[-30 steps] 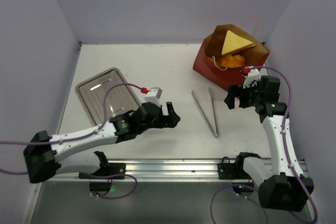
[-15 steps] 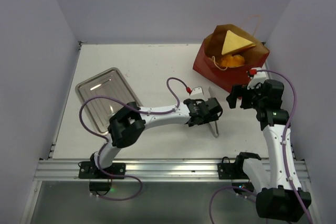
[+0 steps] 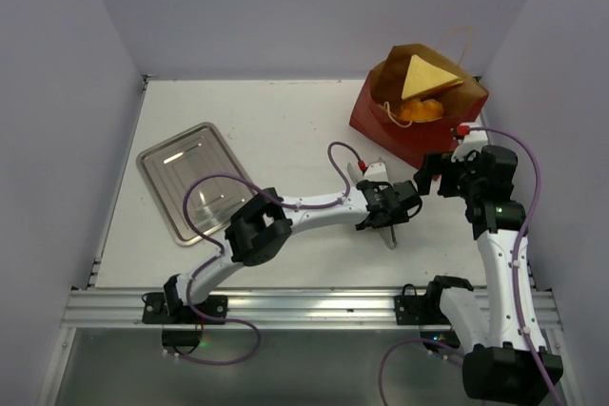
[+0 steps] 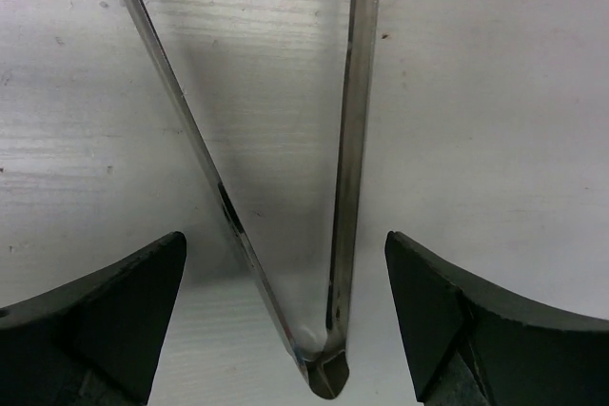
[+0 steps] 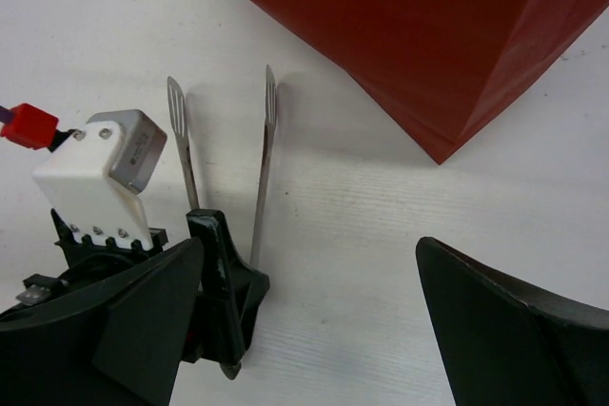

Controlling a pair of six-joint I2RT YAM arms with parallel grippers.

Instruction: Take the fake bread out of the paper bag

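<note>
Left gripper (image 3: 392,208) is positioned over the metal tongs (image 4: 348,140) at mid-table. Its fingers (image 4: 105,316) are spread apart on either side of the tongs' joined near end and touch neither blade. Right gripper (image 3: 430,176), its fingers likewise wide apart and holding nothing, sits just right of the left one, near the red side of the paper bag (image 3: 400,138). The fake bread (image 3: 420,80), a pale-yellow wedge above orange pieces, lies inside the open bag at the far right. A metal tray (image 3: 181,173) lies at the left.
</note>
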